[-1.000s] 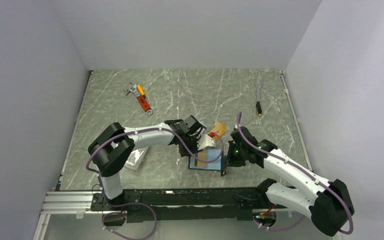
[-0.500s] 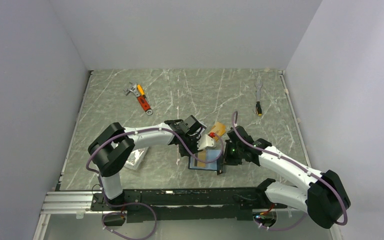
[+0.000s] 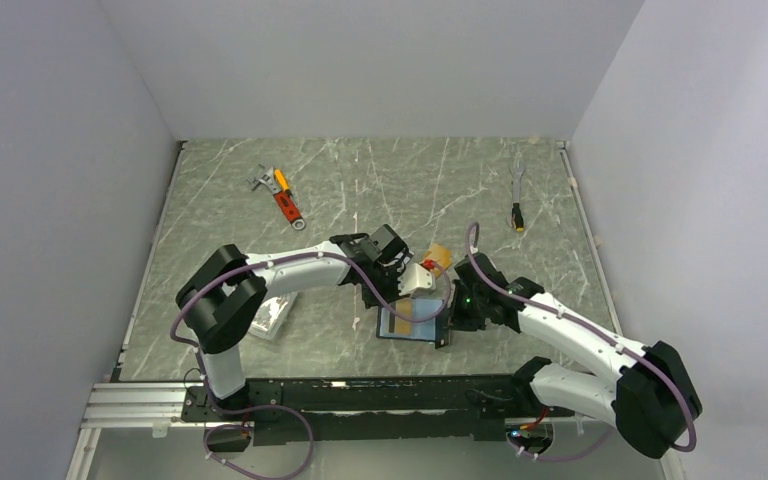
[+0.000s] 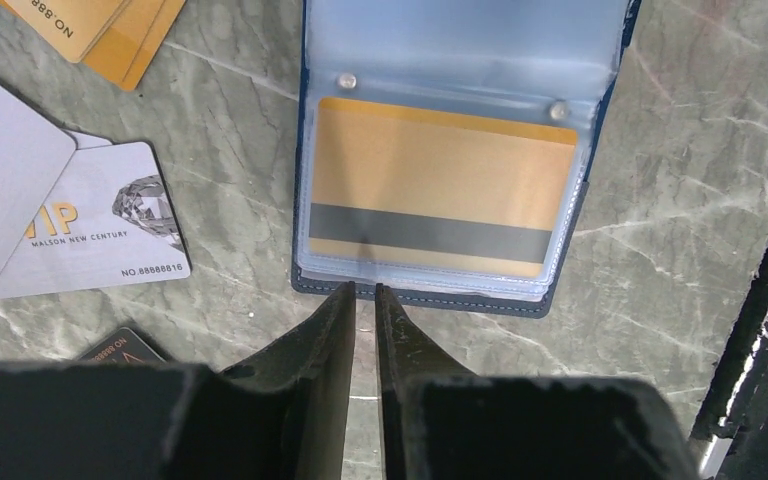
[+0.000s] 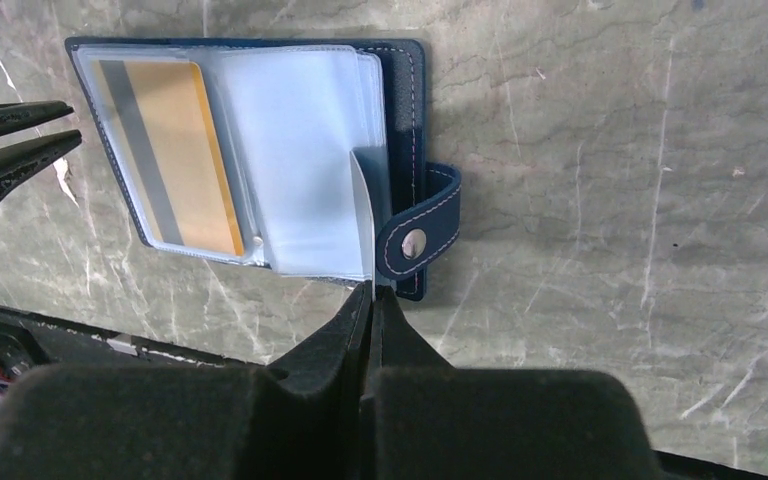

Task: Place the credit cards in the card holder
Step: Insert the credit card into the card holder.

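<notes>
One orange card (image 4: 440, 190) sat tucked in a clear pocket of the card holder (image 4: 460, 40), near centre, as the left claw (image 4: 362, 292), narrowly spread and empty, drew back from its edge while the right claw (image 5: 371, 290) pinched a clear flap, the silver card (image 4: 90, 235) waiting just beside it.

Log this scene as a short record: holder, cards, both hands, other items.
holder: open, lying flat, clear sleeves facing up
gold card: inside a sleeve, black stripe showing
loose cards: silver cards, spare gold cards, black card, all left of the holder in the left wrist view
left hand: narrow gap, empty, tips at the holder's near edge
right hand: shut on a lifted clear leaf
elsewhere: wrench, far left
</notes>
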`<state>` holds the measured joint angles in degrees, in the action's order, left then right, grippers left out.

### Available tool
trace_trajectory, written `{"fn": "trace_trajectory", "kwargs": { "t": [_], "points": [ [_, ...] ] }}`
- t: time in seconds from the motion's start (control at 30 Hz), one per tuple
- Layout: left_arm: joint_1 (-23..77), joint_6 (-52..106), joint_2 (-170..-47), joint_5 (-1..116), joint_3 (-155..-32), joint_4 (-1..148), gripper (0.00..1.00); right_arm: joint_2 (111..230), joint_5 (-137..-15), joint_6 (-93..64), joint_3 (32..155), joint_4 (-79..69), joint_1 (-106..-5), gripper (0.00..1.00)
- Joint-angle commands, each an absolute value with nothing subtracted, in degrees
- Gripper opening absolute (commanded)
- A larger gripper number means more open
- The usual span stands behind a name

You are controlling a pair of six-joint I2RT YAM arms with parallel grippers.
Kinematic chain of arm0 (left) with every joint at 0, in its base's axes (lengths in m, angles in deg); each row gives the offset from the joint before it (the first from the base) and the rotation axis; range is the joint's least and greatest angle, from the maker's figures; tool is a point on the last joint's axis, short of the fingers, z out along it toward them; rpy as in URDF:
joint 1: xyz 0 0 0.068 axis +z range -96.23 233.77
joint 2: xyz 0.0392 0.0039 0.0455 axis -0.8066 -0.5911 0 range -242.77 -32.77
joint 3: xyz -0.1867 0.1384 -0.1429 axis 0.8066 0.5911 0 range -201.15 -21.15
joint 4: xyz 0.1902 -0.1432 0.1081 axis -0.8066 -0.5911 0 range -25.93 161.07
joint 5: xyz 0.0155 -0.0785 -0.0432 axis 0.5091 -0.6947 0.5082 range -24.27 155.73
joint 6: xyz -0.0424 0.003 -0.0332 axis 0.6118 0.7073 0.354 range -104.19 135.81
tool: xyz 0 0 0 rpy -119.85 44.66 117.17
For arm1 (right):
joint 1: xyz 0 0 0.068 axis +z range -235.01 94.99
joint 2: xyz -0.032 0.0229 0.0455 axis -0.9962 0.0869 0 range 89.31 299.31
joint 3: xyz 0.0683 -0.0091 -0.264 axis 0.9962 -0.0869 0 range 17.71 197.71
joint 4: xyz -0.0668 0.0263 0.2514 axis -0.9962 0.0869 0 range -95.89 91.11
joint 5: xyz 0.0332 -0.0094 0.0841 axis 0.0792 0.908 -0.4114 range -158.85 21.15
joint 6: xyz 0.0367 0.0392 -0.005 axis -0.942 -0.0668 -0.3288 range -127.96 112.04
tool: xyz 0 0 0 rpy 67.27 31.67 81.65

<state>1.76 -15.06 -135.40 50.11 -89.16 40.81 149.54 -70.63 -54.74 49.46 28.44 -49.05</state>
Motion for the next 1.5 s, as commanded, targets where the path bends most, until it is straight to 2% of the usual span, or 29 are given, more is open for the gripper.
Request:
{"fn": "trace_trajectory", "kwargs": {
  "t": [0.0, 0.53, 0.7, 1.0, 1.47],
  "points": [
    [1.4, -16.4, -134.9, 48.3, -90.8, 39.8, 0.18, 152.2, -70.7, -54.5, 48.6, 28.3, -48.8, 0.00],
    [1.6, -18.0, -135.6, 47.9, -90.5, 39.2, 0.16, 155.8, -77.7, -53.5, 45.5, 19.0, -48.6, 0.00],
    [1.6, -17.7, -134.9, 45.7, -95.6, 36.9, 0.17, 155.5, -79.0, -53.8, 43.8, 16.1, -48.6, 0.00],
    [1.6, -14.8, -141.5, 41.9, -105.0, 36.4, 0.18, 153.4, -82.5, -53.6, 41.5, 10.1, -49.4, 0.00],
    [2.7, -7.4, -143.5, 41.1, -102.6, 43.7, 0.17, 149.4, -84.9, -54.9, 35.6, 5.2, -50.7, 0.00]
  ]
}}
